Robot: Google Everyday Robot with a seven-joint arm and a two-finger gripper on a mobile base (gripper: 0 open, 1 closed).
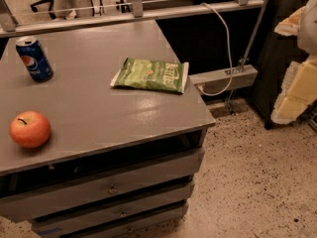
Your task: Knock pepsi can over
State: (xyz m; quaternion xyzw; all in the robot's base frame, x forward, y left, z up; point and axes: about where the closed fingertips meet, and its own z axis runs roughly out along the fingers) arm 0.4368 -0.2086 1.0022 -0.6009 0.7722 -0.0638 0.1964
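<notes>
The grey surface (99, 108) carries everything. At 3 o'clock, well off it, hangs the pale pincer (296, 86); it is fully open. The approach looks unstarted, and next comes a long reach past the green chip bag (150, 75) toward 10 o'clock. There the pepsi can (34, 58) stands upright, blue with a silver top, needing a sideways push up high.

Grey table (99, 113): blue metal pepsi can (33, 58), silver top, red-white-blue logo; green chip bag (151, 75); red-orange apple (29, 129); cream-yellow gripper (297, 93) right of table.
</notes>
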